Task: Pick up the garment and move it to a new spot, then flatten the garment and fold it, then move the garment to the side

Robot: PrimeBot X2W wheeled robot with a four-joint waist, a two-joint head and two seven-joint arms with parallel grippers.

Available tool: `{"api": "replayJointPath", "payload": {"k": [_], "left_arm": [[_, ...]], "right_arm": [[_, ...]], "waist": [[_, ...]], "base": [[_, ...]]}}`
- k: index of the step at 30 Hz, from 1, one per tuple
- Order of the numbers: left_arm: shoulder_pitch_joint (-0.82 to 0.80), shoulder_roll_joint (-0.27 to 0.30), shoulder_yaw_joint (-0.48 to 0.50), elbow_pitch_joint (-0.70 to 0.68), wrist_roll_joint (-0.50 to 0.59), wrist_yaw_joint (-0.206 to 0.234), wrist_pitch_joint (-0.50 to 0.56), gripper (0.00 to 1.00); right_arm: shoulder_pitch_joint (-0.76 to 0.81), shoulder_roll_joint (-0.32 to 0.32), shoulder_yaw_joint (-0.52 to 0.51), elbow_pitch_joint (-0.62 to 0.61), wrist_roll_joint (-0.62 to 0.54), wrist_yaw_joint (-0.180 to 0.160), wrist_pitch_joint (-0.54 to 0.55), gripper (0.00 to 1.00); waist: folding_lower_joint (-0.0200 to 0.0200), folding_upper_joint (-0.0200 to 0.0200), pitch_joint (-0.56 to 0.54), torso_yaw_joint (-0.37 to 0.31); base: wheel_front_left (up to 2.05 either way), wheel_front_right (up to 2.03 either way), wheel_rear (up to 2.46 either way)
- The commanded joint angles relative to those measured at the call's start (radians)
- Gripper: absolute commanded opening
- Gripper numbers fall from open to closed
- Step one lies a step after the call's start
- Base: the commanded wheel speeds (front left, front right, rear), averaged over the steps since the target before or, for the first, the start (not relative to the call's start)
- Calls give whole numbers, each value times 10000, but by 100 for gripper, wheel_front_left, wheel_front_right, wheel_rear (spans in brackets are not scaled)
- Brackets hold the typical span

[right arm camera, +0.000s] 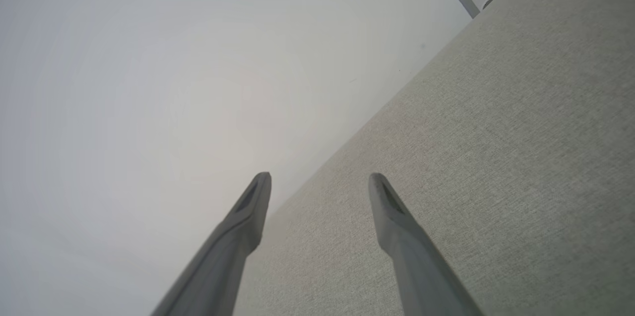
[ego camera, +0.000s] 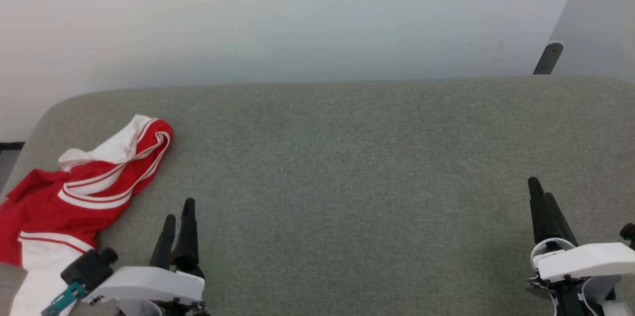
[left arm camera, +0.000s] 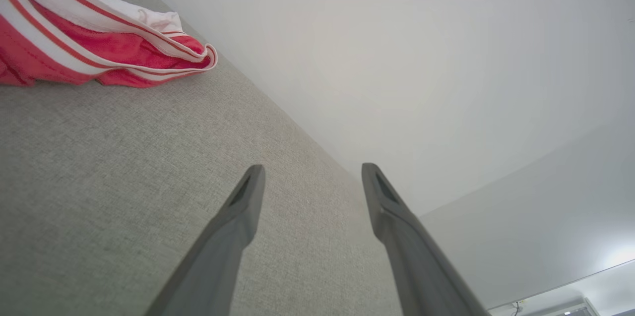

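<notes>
The left gripper (ego camera: pixel 179 211), jaws spread and empty, is seen just to the right of the garment (ego camera: pixel 74 192). The right gripper (ego camera: pixel 540 189), likewise released and holding nothing, is held well apart from the garment, far to its right. The garment is bunched at the left end of the counter (ego camera: pixel 347 157), not yet picked up. Trouble could be expected if only a single loose fold is pinched: the heap may be dragged off the edge beside it, or lifted twisted, making flattening harder. Counted: one garment, two grippers, one counter.
</notes>
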State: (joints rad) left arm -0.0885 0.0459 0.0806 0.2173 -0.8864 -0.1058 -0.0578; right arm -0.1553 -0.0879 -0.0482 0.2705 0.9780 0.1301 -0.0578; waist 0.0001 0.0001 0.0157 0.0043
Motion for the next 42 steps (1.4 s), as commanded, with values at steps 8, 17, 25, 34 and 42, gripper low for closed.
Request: {"api": "replayJointPath", "payload": {"k": [8, 17, 25, 34, 42], "left_arm": [[-24, 161, -347, -249, 1805, 392, -342, 100], [-1, 306, -686, -410, 3014, 866, -617, 100], [-20, 514, -1049, -428, 3943, 1226, -840, 100], [19, 658, -1517, -569, 4895, 1649, -1071, 100], [8, 673, -1708, -618, 5361, 1798, -1252, 100]], "right_arm": [[-376, -40, 23, -82, -1810, 4, -343, 100], [-363, -32, 76, -250, -3659, 5, -612, 100], [-384, 126, 3, -264, -4568, 6, -840, 100], [-548, -49, 201, -265, -5559, 7, -1070, 100], [-593, -119, 292, -218, -6355, 7, -1237, 100]], "waist": [[0, -1, 24, 0], [0, -1, 44, -4], [0, -1, 71, -10], [0, -1, 158, -2], [0, -1, 215, 4]], "base": [[0, 0, 0], [0, 0, 0], [0, 0, 0], [0, 0, 0], [0, 0, 0]]}}
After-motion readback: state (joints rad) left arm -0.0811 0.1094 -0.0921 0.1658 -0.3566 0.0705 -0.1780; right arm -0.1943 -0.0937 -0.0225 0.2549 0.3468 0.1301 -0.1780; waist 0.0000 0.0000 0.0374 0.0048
